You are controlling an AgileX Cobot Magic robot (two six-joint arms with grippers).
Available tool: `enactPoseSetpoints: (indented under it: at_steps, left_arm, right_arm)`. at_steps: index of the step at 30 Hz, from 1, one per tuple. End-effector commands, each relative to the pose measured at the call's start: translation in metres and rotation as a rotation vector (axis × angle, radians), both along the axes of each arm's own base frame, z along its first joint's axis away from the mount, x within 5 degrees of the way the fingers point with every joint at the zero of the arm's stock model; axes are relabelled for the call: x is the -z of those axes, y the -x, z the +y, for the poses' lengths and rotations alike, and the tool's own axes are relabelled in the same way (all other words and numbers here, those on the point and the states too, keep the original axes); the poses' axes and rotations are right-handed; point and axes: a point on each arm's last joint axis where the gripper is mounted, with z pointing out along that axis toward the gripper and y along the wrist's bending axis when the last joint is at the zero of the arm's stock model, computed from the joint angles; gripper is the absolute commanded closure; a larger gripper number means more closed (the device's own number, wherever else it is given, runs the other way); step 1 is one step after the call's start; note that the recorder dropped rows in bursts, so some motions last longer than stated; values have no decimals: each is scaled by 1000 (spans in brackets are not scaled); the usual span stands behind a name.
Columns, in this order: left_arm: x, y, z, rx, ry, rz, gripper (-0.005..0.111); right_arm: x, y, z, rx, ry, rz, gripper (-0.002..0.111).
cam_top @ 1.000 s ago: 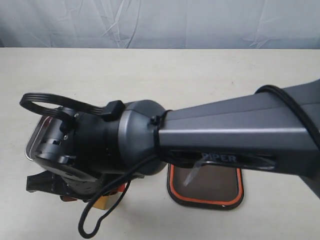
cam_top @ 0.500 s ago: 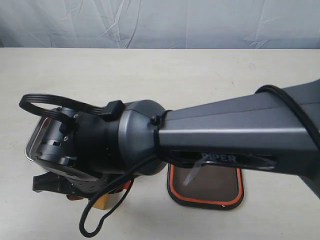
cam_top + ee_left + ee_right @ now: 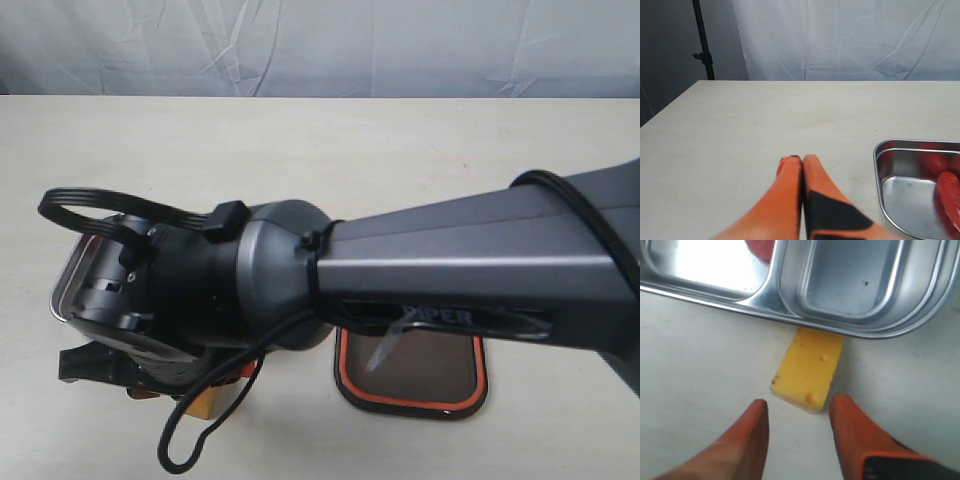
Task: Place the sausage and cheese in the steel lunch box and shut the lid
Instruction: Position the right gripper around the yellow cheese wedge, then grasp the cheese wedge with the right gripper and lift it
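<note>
The yellow cheese point(image 3: 807, 370) lies on the table with its far end against the outer rim of the steel lunch box point(image 3: 790, 305), beside the small compartment. My right gripper point(image 3: 799, 407) is open, with its orange fingertips just short of the cheese's near end and nothing between them. A red bit of the sausage point(image 3: 760, 247) shows in the large compartment; the left wrist view also shows the sausage point(image 3: 950, 195) inside the lunch box point(image 3: 880, 160). My left gripper point(image 3: 799, 160) is shut and empty over bare table beside the box. The lid point(image 3: 410, 375) lies orange rim up.
The right arm point(image 3: 400, 270) reaches across the exterior view and hides most of the lunch box point(image 3: 68, 285) and the cheese point(image 3: 207, 402). A pale cloth backdrop hangs behind the table. A black stand point(image 3: 702, 40) is at the far corner.
The right gripper's dark end has shifted slightly beside the cheese. Nothing else has visibly moved.
</note>
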Motion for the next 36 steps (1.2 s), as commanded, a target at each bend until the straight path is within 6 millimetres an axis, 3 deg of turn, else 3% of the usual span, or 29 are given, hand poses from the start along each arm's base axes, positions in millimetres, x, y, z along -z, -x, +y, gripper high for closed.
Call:
enactPoseSetpoints:
  at_steps: [1, 21, 23, 26, 28, 36]
  left_arm:
    - [1, 0, 0, 5, -1, -2, 107]
    - [1, 0, 0, 5, -1, -2, 107]
    - [1, 0, 0, 5, -1, -2, 107]
    - [1, 0, 0, 5, -1, -2, 107]
    - [1, 0, 0, 5, -1, -2, 107]
    - [1, 0, 0, 5, -1, -2, 107]
  right_arm:
    - [-4, 0, -1, -9, -5, -11, 67]
    - [-3, 3, -4, -62, 41, 12, 71]
    - [-2, 4, -7, -88, 74, 33, 63]
    - [-1, 4, -11, -83, 123, 54, 39]
    - [-1, 4, -10, -86, 112, 54, 28]
    - [-2, 3, 7, -103, -72, 27, 27]
